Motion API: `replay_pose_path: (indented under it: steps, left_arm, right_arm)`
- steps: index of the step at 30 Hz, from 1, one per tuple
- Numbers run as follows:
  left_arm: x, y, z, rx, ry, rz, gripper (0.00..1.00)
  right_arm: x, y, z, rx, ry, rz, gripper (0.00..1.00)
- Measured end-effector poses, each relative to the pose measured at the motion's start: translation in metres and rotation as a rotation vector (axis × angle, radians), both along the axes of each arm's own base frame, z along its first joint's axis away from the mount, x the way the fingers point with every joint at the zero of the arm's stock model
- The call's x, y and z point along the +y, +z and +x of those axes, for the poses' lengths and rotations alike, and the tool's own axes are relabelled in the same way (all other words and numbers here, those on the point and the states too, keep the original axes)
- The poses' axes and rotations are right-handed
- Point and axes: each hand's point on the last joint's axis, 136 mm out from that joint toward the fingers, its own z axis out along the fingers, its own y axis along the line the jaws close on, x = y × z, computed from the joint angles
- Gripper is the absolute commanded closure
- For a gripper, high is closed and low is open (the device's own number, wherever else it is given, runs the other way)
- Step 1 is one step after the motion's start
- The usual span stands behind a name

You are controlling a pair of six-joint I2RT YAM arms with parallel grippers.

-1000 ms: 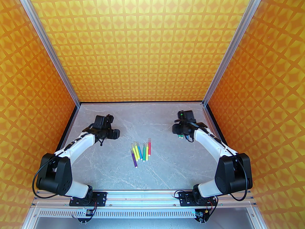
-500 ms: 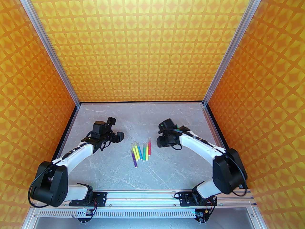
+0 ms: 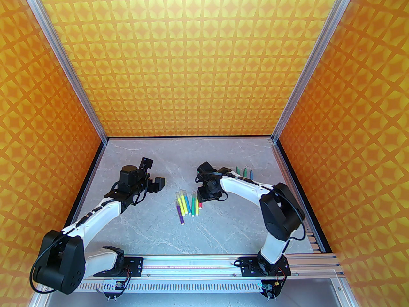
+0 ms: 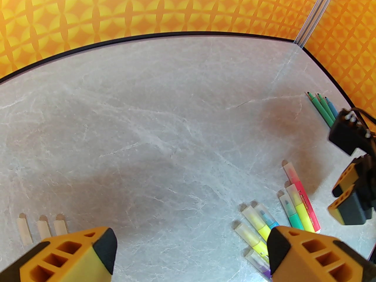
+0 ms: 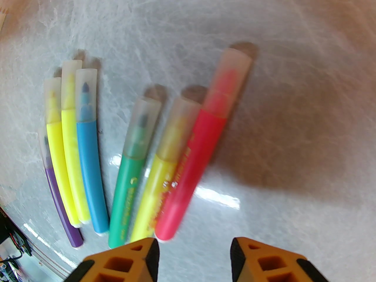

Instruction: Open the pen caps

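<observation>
We see seven capped pens (image 5: 132,172) lying in a loose fan on the table (image 3: 223,235), and we place everything else by that fan. From the right wrist we count, left to right, a purple pen (image 5: 63,210), two yellow, a blue pen (image 5: 91,172), a green, another yellow and a pink-red pen (image 5: 194,169). Each wears its clear cap, and these caps (image 5: 144,122) all point away from the arms' bases (image 3: 134,264), white plugs (image 5: 101,233) toward them.

The right gripper (image 5: 194,257) hangs just over the fan's right near corner, beside the plug end of the pink-red pen. Its jaws stand apart with only bare table between them, so it grips nothing. From the top it hides most of the pink-red pen.

The left gripper (image 3: 158,184) hovers left of the fan and a little farther from the bases, well apart from it. Its jaws are spread wide, and nothing sits between them.

Right of the fan and beyond it, three bare pens (image 3: 245,171), two green and one blue, lie side by side with tips uncovered, partly behind the right arm (image 3: 249,187). Far left of the fan, just by the left gripper in its wrist view, three loose caps (image 4: 44,229) lie in a row on the table, apart from the pens.
</observation>
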Motion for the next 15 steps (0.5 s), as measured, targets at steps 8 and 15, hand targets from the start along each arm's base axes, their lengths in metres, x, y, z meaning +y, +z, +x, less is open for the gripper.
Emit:
replay_pose_path:
  steps: [8,15]
  left_arm:
    - [0.000,0.009,-0.002,-0.032,-0.001,-0.008,0.11]
    - [0.001,0.011,-0.002,-0.038,0.000,-0.009,0.10]
  right_arm:
    - [0.008,-0.015,0.003,0.048,-0.030,0.001,0.58]
    - [0.008,-0.023,0.002,0.072,-0.052,-0.010,0.61]
